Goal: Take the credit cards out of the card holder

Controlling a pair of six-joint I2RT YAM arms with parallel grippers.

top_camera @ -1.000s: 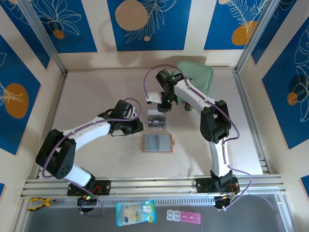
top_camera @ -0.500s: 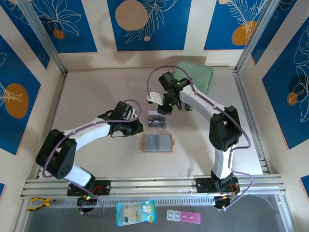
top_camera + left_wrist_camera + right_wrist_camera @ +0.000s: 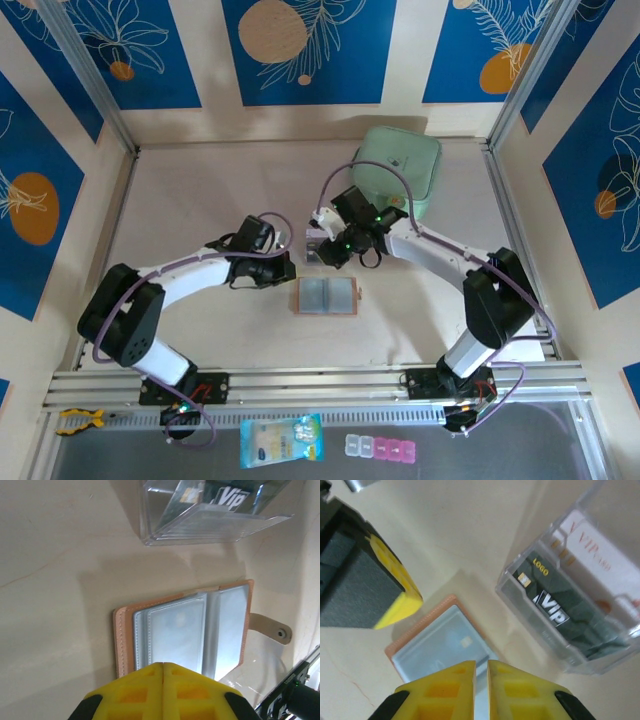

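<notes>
Your left gripper [image 3: 163, 667] has just pinched almost shut. Your right gripper [image 3: 480, 670], all but closed and empty, has swung in over the clear box [image 3: 535, 630]. The dark card [image 3: 560, 615] and pale card [image 3: 600, 550] lie in that box. The card holder [image 3: 180, 635] lies open just beside it, its pockets apparently bare.
</notes>
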